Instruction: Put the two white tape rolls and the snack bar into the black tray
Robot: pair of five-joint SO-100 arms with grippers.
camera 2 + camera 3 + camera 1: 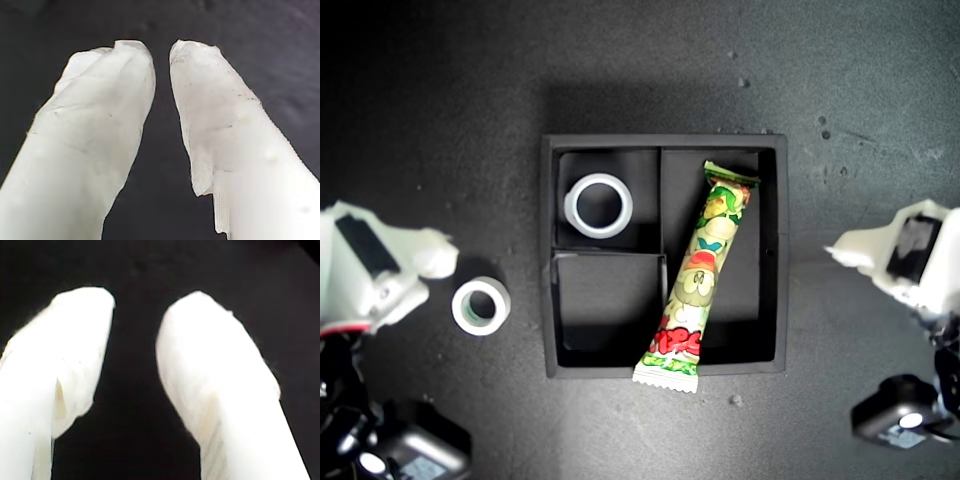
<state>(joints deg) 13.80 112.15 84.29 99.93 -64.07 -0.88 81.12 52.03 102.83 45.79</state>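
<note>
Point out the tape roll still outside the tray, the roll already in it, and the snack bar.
Small white tape roll with greenish core [481, 306]: exterior view, on its ring wall.
Larger white tape roll [598, 205]: exterior view, on its rim.
Long yellow-green snack bar wrapper [698, 280]: exterior view, mid-wrapper.
</note>
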